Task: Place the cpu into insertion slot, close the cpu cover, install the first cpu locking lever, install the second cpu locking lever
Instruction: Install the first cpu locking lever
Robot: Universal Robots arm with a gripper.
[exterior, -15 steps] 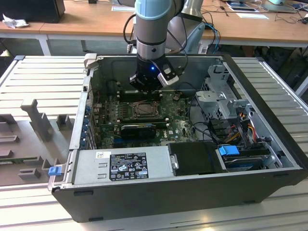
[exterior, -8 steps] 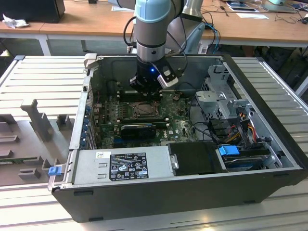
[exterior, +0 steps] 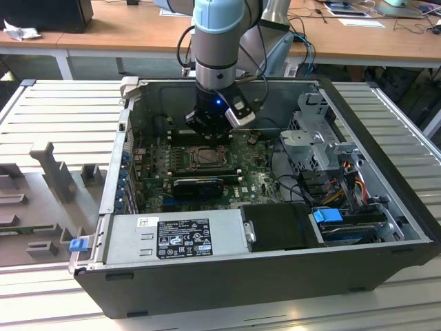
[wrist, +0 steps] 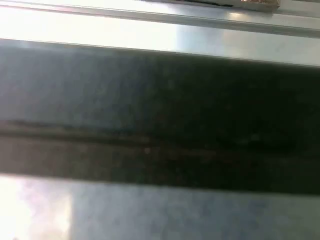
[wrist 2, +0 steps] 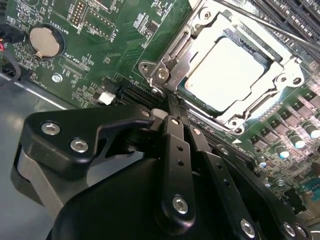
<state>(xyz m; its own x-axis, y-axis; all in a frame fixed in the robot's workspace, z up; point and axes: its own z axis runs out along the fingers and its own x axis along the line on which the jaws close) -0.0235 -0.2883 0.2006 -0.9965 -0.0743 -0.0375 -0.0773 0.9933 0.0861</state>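
Now I have the gripper (wrist 2: 172,102) down at the socket's edge, fingers pinched together with nothing between them.

In the second wrist view the cpu (wrist 2: 225,67) already sits flat in the insertion slot (wrist 2: 192,102), and the cpu cover (wrist 2: 172,55) lies closed over it as a frame, so the chip cannot lift. I judge the clenched tips sit just beside the cover's hinge corner to work a locking lever (wrist 2: 280,31) (a thin bar running along the far side). In the exterior view the arm (exterior: 217,41) hangs upright over the motherboard (exterior: 262,176) inside the open case (exterior: 386,165).
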